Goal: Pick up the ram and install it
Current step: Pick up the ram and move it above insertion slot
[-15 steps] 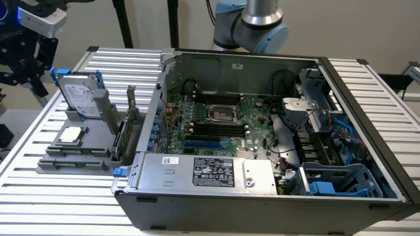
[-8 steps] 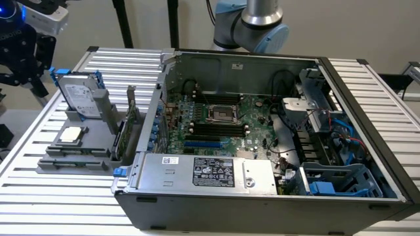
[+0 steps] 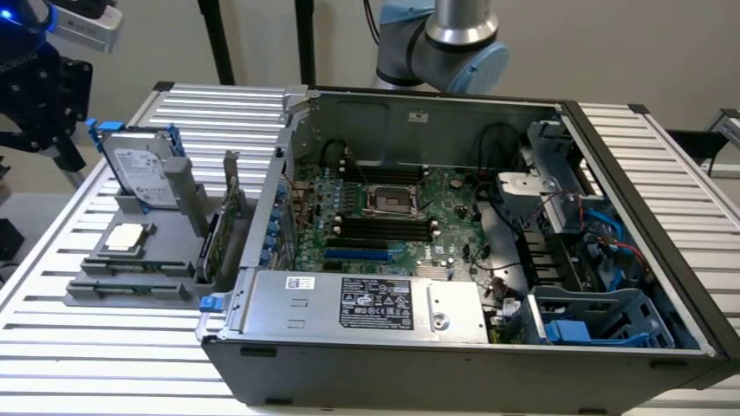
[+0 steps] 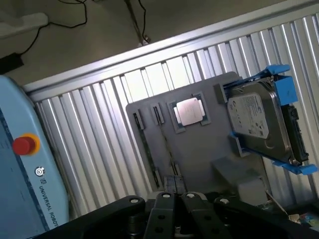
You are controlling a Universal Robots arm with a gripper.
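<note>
Ram stands on edge in the grey holder, and the gripper hangs above it, closed and empty.

The stick's long axis runs along the holder's near edge, roughly from the exterior view's left to its right, with its thin top edge facing up. It shows as a narrow green strip held between small clips, and its chips cannot be made out. A square silver processor chip and a hard drive in a blue bracket sit further back on the same holder. The holder rests on a ribbed aluminium table beside an open computer case, with a plain beige wall behind.
</note>
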